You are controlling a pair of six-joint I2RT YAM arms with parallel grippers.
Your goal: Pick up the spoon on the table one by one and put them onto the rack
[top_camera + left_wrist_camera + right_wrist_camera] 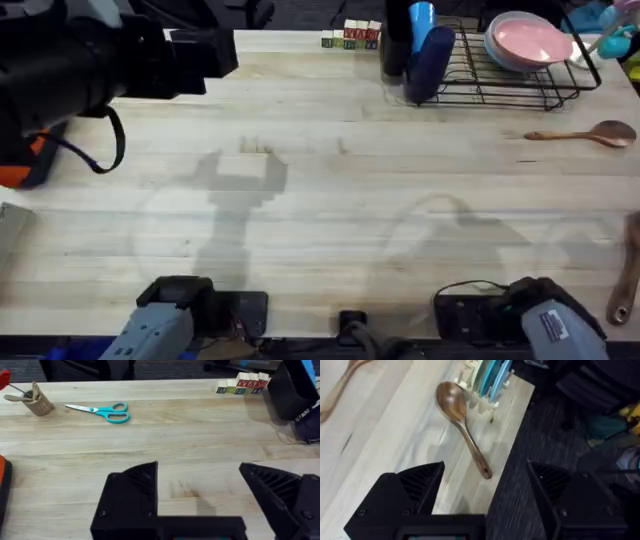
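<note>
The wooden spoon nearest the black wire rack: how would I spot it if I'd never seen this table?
Find the black wire rack at the table's far right corner, holding a pink plate. Just in front of it lies the spoon, its bowl towards the table's right edge. Unlike the other spoon, it lies crosswise.

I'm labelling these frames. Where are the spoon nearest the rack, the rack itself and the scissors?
spoon (612,132): overhead view, on its oval bowl.
rack (510,98): overhead view, on its front wire rim.
scissors (118,412): left wrist view, on the teal handles.
</note>
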